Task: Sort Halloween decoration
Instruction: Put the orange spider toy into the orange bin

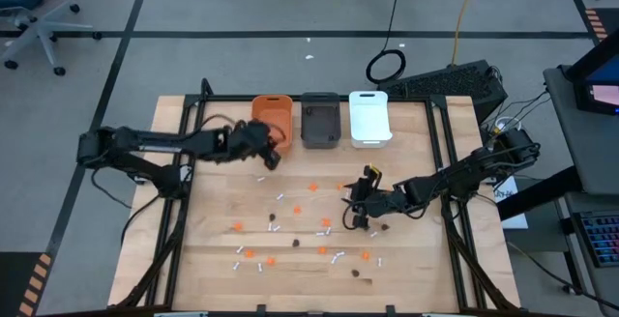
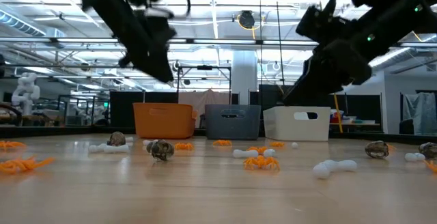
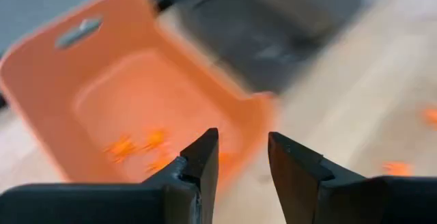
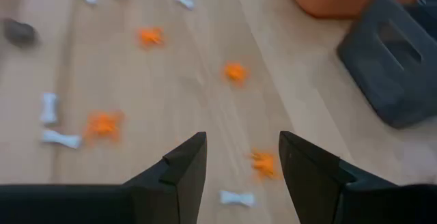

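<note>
halloween decoration pieces lie scattered across the wooden table, most of them between the two arms and toward the near edge, while a few orange ones already sit inside the orange bin.

the left gripper hangs just over the orange bin's near wall, fingers parted with nothing between them, so a drop looks finished. the right gripper hovers low above the loose pieces, also spread and empty, with an orange spider-like piece just ahead of its fingertips and a white bone beside that.

to do this step well, the right gripper should, i judge, centre on one piece only, come straight down and close gently, since the pieces are tiny and sit close together. lifting clear before swinging toward the bins would avoid sweeping neighbours away.

counted from the high view, roughly: three bins, the orange one, a dark grey bin and a white bin; about nine orange pieces, about thirteen white bones and about five dark lumps on the table. these counts are uncertain, as the pieces are very small.
</note>
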Controlling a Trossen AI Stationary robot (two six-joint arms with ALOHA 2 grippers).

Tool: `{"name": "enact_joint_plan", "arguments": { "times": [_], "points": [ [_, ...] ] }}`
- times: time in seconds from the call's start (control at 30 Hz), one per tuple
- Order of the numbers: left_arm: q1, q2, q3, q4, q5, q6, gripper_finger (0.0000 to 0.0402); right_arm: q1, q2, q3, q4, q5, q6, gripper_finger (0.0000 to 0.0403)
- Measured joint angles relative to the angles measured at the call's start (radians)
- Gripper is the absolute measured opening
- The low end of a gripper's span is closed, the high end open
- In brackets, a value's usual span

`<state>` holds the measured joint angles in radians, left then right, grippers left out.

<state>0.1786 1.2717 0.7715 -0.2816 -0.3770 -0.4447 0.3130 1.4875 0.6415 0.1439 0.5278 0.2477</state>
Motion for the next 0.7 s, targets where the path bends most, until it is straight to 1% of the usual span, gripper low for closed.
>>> {"name": "enact_joint_plan", "arguments": {
  "times": [0.17, 0.33, 0.43, 0.5, 0.7],
  "points": [
    [-0.211, -0.028, 0.0, 0.044, -0.208, 0.008, 0.0123, -0.039, 0.057, -0.003, 0.008, -0.014, -0.027, 0.0169],
    [-0.363, 0.009, 0.0, 0.066, -0.3, -0.041, 0.0123, -0.087, 0.105, -0.004, 0.025, -0.066, -0.026, 0.0169],
    [-0.423, 0.044, 0.0, 0.109, -0.365, -0.062, 0.0122, -0.109, 0.145, -0.004, 0.058, -0.105, -0.03, 0.0169],
    [-0.449, 0.066, 0.0, 0.124, -0.389, -0.066, 0.0122, -0.12, 0.181, -0.004, 0.092, -0.113, -0.037, 0.0169],
    [-0.483, 0.101, 0.0, 0.149, -0.402, -0.074, 0.0122, -0.13, 0.27, -0.002, 0.18, -0.084, -0.032, 0.0169]
  ]
}}
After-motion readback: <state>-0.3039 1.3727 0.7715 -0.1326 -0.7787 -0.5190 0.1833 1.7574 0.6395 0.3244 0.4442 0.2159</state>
